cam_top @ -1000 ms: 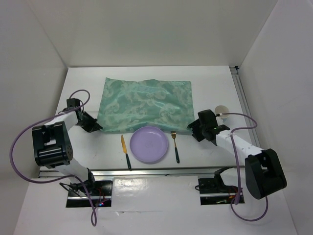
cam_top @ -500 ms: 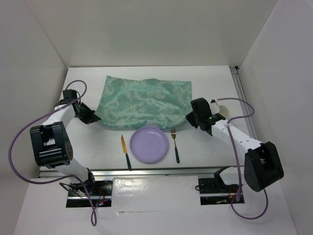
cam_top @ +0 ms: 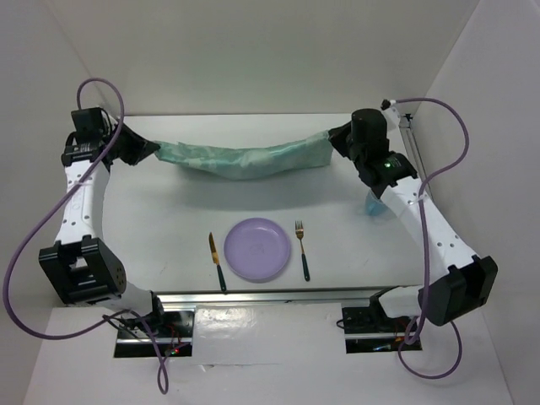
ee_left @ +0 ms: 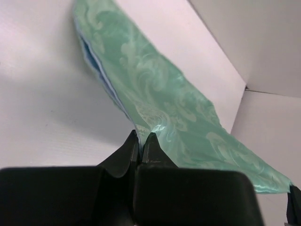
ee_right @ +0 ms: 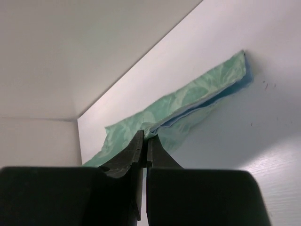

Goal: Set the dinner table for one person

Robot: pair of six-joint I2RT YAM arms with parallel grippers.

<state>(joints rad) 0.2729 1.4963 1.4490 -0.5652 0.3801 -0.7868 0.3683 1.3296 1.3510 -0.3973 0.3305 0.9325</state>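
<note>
Top external view: the dinner table (cam_top: 169, 219) is the big white tabletop that lies in front of the two arm bases, with white walls (cam_top: 253, 59) on three sides. Its long axis goes from left to right across the view, and its short sides point toward the side walls.

Near the front edge stands a purple plate (cam_top: 257, 249). A knife (cam_top: 217, 261) lies just beside it on the left and a fork (cam_top: 302, 251) just beside it on the right. Both are parallel to each other, with the dark handles toward the arms.

Over the far part of the table a teal-green cloth mat (cam_top: 245, 159) hangs between the arms as a long, folded band. It sags in the middle, and I cannot tell if the middle touches the surface.

The left gripper (cam_top: 143, 150) has its jaws pressed together on the left end of the mat. The right gripper (cam_top: 337, 139) pinches the right end in the same way. Both wrist views show the fabric caught between closed fingertips.

Under the right arm is a pale blue object (cam_top: 375, 205), partly hidden by the arm. Nothing lies between the plate and the mat.
</note>
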